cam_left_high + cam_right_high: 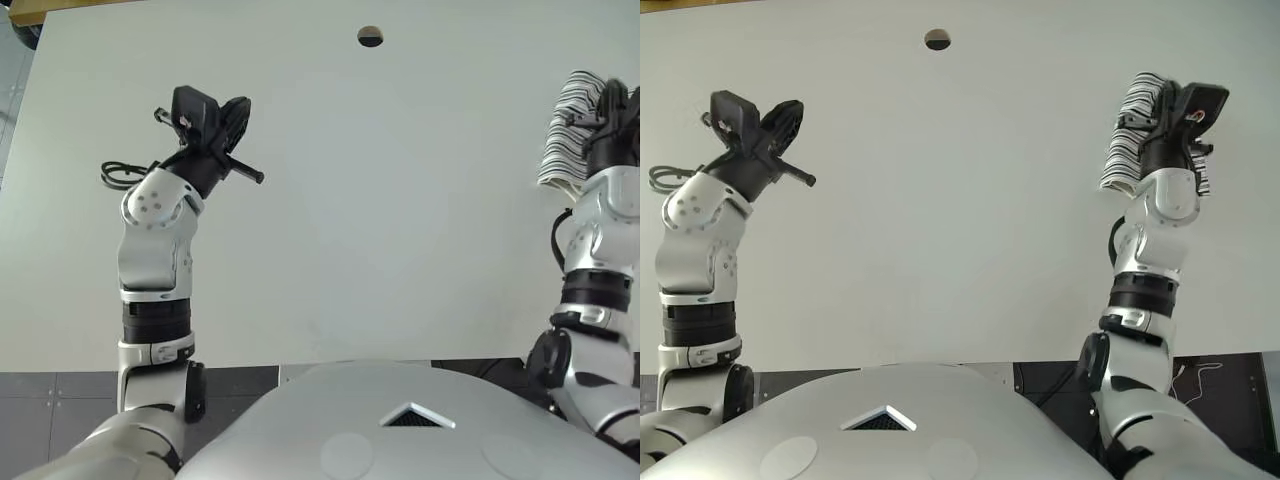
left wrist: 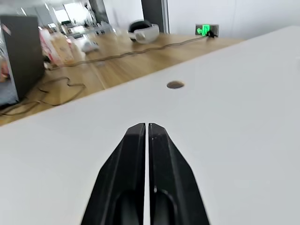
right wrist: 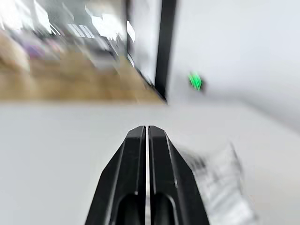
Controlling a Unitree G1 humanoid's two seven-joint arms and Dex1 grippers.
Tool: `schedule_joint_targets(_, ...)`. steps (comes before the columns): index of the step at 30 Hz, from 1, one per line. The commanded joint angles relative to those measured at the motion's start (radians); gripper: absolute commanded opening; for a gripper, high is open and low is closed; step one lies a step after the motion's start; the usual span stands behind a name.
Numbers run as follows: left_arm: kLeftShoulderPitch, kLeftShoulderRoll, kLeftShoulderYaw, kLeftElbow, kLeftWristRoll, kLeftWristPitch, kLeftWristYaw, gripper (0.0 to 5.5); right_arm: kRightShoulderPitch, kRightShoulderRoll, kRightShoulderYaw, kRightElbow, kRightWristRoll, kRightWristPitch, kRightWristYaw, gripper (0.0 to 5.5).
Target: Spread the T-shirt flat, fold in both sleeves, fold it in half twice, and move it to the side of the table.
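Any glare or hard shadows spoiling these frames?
Right eye view: table evenly lit, no hard shadows, T-shirt stripes not washed out. Left wrist view: far windows blown out, left gripper a dark silhouette. Right wrist view: similar bright patches behind the dark right gripper.

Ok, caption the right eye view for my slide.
Folded striped T-shirt at the right side of the white table, next to the shut right gripper; shut left gripper over the left side.

1. Holds the left arm (image 1: 155, 250) stretched forward over the table, left gripper (image 2: 146, 126) with fingers pressed together.
2. Holds the right arm (image 1: 1150, 250) out alike, right gripper (image 3: 146, 127) closed too.
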Motion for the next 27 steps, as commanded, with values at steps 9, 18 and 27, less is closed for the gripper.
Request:
schedule_joint_targets(9, 0.056, -0.147, 0.102, 0.081, 0.194, -0.505, 0.355, 0.14, 0.305, 0.148, 0.140, -0.437, -0.164, -0.223, -0.053, 0.10)
schedule_joint_targets(18, -0.087, -0.153, 0.051, 0.260, 0.245, -0.556, 0.374, 0.14, 0.335, 0.132, 0.124, -0.406, -0.262, -0.261, -0.108, 0.10)
schedule_joint_targets(27, -0.089, -0.166, 0.034, 0.248, 0.240, -0.533, 0.375, 0.14, 0.316, 0.100, 0.143, -0.360, -0.301, -0.293, -0.103, 0.10)
